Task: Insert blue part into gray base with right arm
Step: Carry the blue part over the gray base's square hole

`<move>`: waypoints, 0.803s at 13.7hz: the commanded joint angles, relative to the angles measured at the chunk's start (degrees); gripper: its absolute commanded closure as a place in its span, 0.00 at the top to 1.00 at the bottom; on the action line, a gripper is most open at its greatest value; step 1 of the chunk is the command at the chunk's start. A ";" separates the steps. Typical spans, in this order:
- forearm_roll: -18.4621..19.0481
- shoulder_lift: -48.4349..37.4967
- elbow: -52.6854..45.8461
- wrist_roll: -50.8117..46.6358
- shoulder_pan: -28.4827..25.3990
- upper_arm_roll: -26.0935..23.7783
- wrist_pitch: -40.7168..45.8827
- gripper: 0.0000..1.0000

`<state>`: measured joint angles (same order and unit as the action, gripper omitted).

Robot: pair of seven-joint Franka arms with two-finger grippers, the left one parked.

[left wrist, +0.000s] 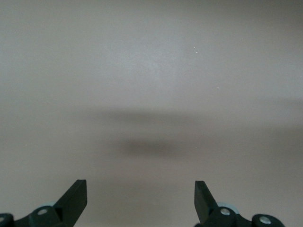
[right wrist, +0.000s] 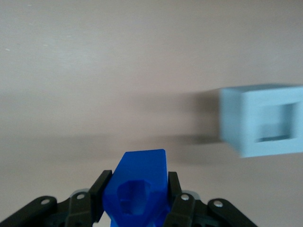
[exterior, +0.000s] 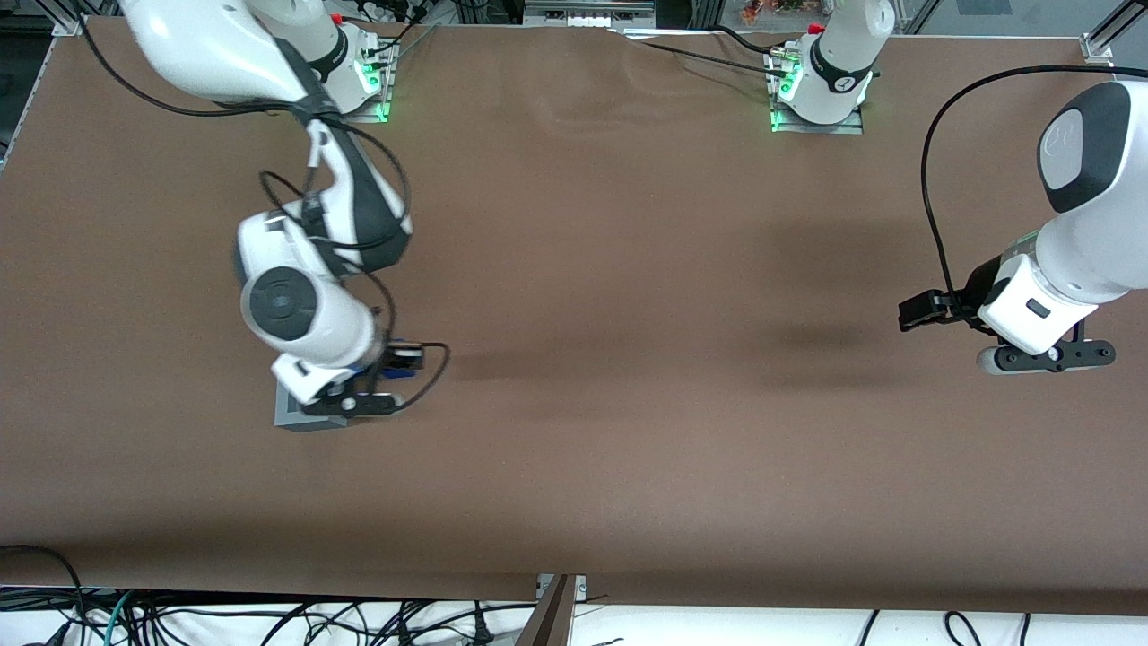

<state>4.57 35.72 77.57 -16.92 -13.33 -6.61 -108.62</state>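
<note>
Between the gripper (right wrist: pixel 137 198) fingers, the blue part (right wrist: pixel 138 189), off to one side of the gray base (right wrist: pixel 262 120)

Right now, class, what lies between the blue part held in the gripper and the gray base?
Nothing: in the right wrist view only bare brown table separates the blue part, clamped in the gripper, from the gray base.
</note>
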 commanded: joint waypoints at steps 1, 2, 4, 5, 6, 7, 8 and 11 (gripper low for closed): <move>-0.36 -0.21 -2.07 10.73 5.66 -0.86 3.67 0.34; -0.53 -0.21 -2.08 14.07 7.51 -0.86 3.68 0.34; -1.40 -0.12 -1.99 18.05 10.59 -0.86 3.68 0.34; -2.11 -0.12 -1.73 19.37 11.47 -0.86 3.24 0.34; -2.90 -0.12 -1.72 19.99 12.27 -0.78 3.06 0.34; -2.99 -0.03 -1.64 19.99 13.23 -0.86 2.89 0.34; -2.99 0.14 -1.55 19.99 13.41 -0.86 2.19 0.34; -2.99 0.32 1.07 19.91 13.68 -0.69 -1.84 0.34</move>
<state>2.39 36.13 76.61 2.24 -0.32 -6.61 -107.49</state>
